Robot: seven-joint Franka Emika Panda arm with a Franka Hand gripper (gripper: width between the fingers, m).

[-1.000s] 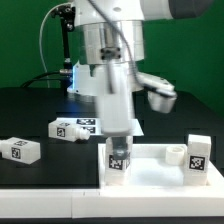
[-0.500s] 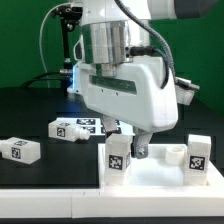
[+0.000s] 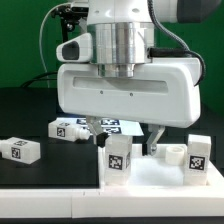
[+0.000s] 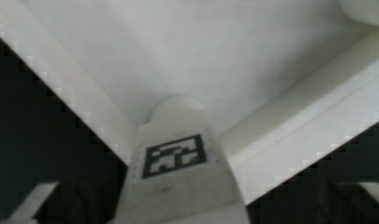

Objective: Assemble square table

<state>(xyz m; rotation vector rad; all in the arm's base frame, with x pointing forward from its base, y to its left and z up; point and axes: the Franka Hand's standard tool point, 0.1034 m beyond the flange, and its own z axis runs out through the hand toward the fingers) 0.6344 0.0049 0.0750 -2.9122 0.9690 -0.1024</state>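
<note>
Since a second ago the hand has swung broadside and let go. One white tagged leg stands upright at the square table top's corner on the exterior view's left, directly under the gripper. Its fingers are spread wide, clear either side, holding nothing.

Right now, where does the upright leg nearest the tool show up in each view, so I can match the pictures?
Exterior view: the upright leg is low in the middle, standing on the square top at its corner on the exterior view's left.
Wrist view: the same leg fills the middle of the picture, its tag facing the camera.
Shared landmark: the white square top under the leg, seen around it in the wrist view.
</note>
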